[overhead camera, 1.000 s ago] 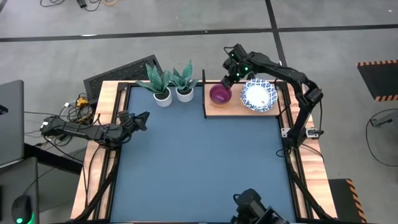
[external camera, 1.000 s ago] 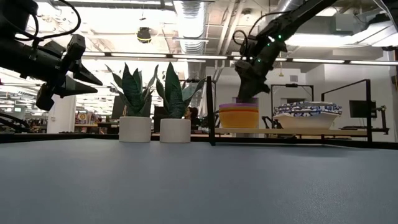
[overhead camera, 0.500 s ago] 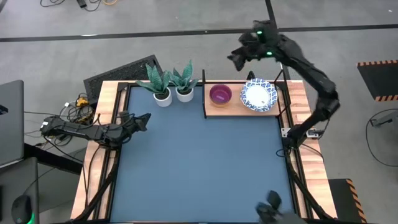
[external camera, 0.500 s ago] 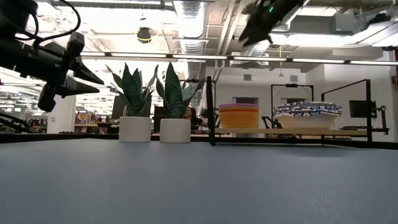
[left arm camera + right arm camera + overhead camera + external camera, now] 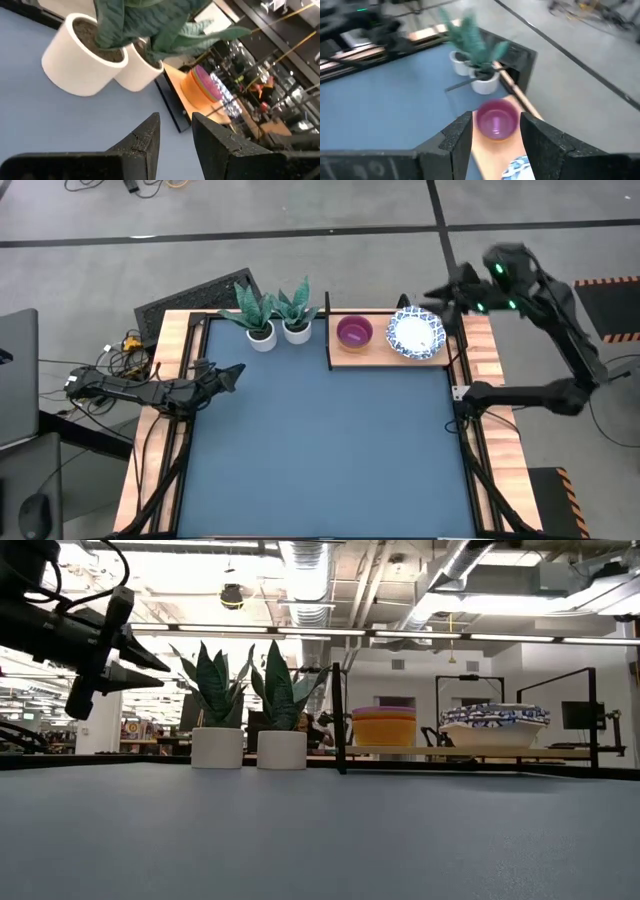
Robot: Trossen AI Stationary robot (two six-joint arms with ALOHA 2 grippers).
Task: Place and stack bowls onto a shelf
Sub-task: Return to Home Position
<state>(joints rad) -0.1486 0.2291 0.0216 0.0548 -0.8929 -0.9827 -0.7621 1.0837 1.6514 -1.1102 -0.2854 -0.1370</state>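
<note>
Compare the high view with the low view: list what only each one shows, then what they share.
Only the high view: the right gripper, raised beyond the table's back right edge, the inside of the purple bowl, and the blue-patterned inside of the top white bowl. Only the low view: the layered side of the small-bowl stack and of the white-bowl stack, plus the ceiling lights. Both: the shelf, the two plant pots, and the left gripper at the table's left side.

- Shelf (image 5: 381, 354): light wood board, matt; thin black metal frame.
- Tabletop (image 5: 320, 440): blue-grey, smooth, matt.
- Purple bowl (image 5: 354, 332): smooth, slight sheen.
- Plant pots (image 5: 80, 62): white, smooth, matt.
</note>
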